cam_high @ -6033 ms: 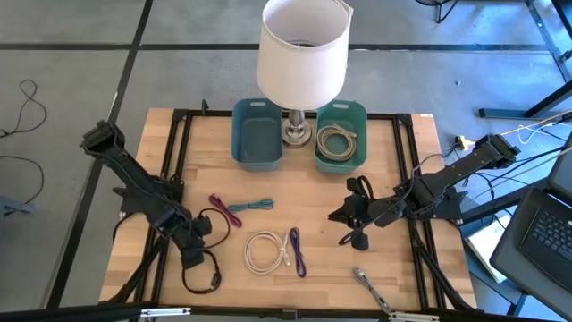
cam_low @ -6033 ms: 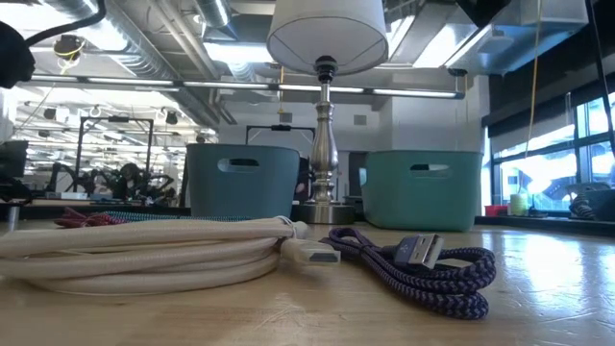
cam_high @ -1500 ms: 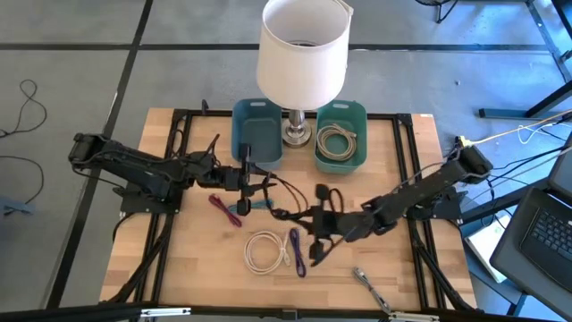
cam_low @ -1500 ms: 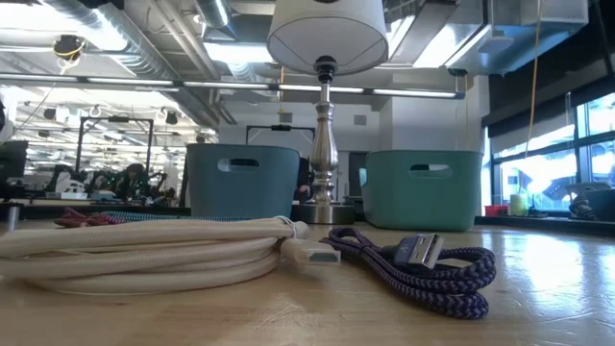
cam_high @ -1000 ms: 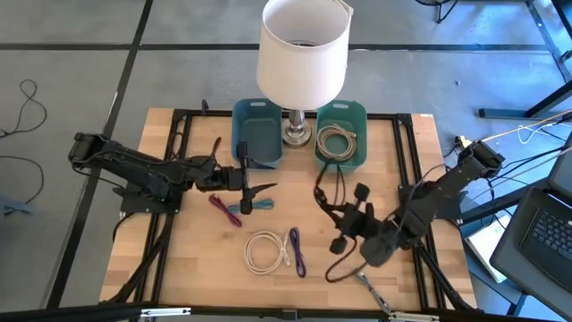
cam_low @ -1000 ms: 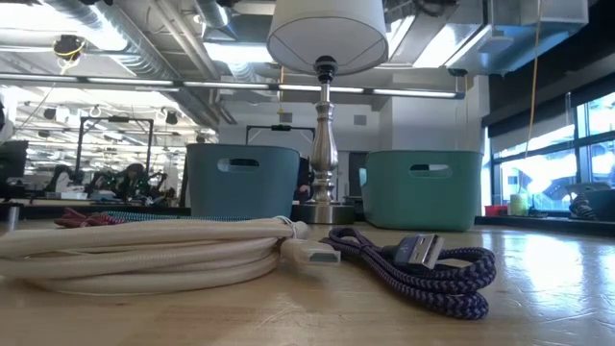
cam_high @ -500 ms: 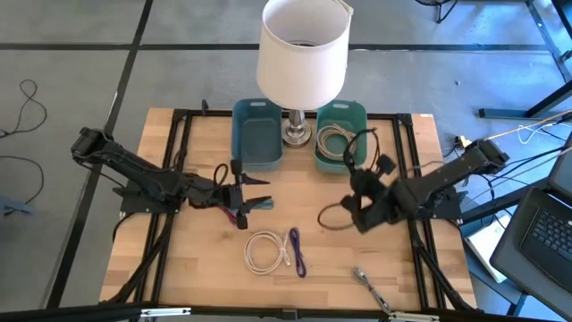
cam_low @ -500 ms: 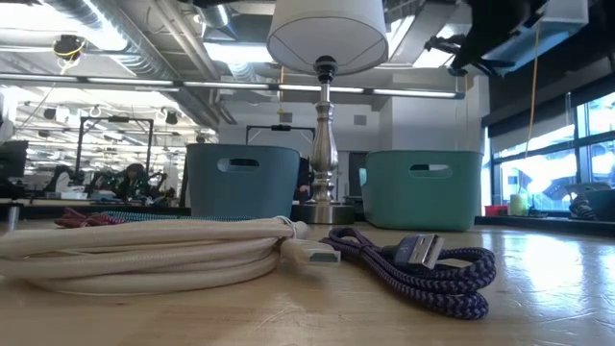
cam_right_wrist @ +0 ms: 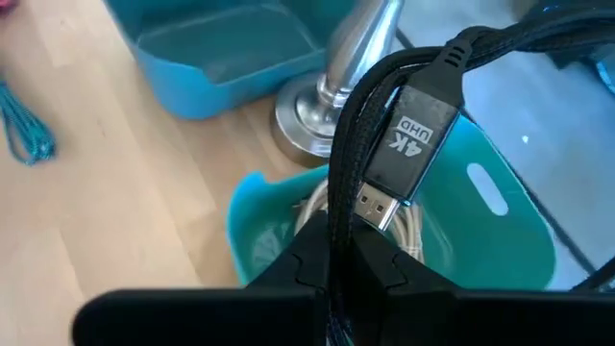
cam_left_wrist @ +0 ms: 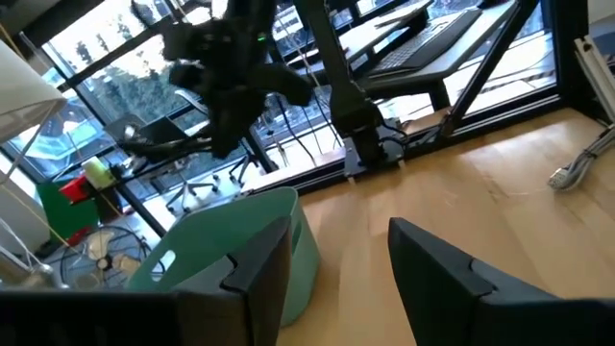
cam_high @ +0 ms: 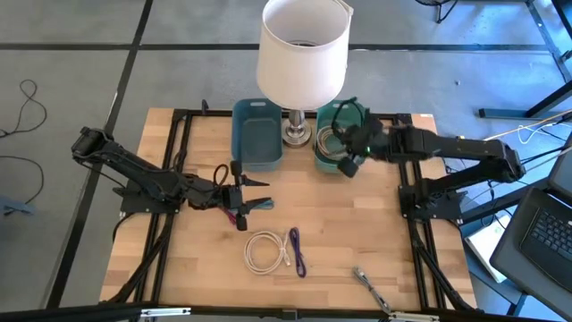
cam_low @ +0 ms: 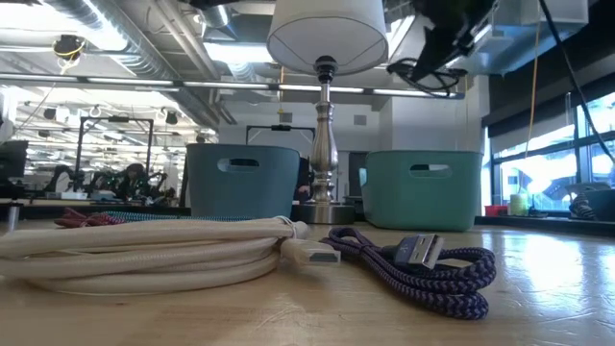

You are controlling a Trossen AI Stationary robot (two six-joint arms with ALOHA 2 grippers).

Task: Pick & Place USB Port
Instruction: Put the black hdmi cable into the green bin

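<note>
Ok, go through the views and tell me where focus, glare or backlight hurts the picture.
Low view: the purple cable is sharp, and window light glares on the table. Left wrist view: bright windows backlight the right arm into a silhouette. Right wrist view: the black cable plug is crisp, the teal bin behind it softer.

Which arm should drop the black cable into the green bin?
The right. Its gripper is shut on the black cable above the green bin, which holds a beige cable. The left gripper, jaws open, is mid-table.
</note>
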